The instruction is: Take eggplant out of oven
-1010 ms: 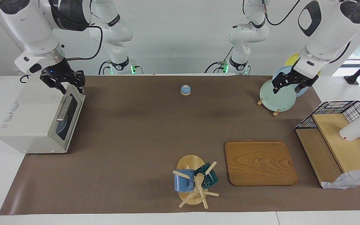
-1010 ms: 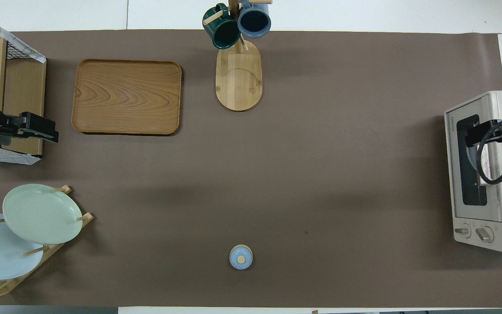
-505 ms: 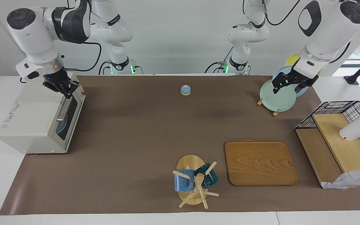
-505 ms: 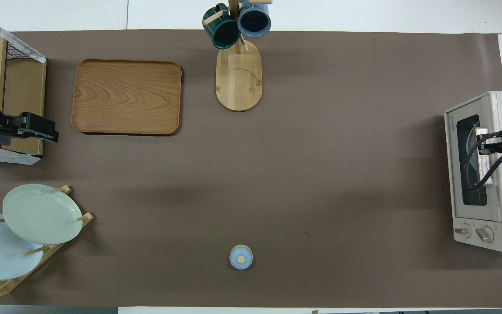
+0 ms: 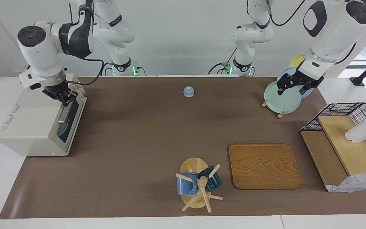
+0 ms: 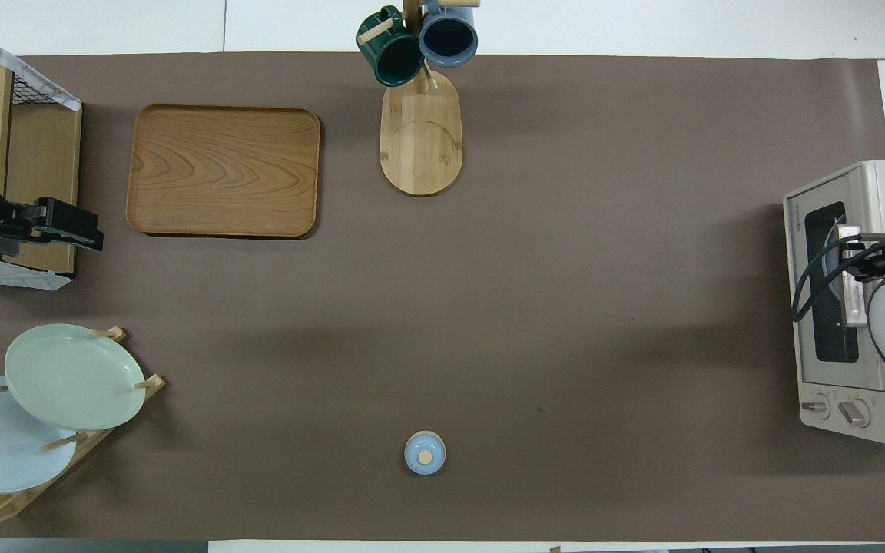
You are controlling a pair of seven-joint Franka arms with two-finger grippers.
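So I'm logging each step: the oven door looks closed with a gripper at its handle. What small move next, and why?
Probably pull the handle outward and down: the right gripper is shut at it, the oven door is closed, and no eggplant shows yet. The left gripper waits near the plates.

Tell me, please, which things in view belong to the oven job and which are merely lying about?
Belonging to the job:
- oven, door closed
- door handle
- right end effector, shut at the door handle
The eggplant is not visible.

Lying about:
- wooden tray
- mug tree
- plate rack, left end effector open near it
- small blue lid
- wire basket
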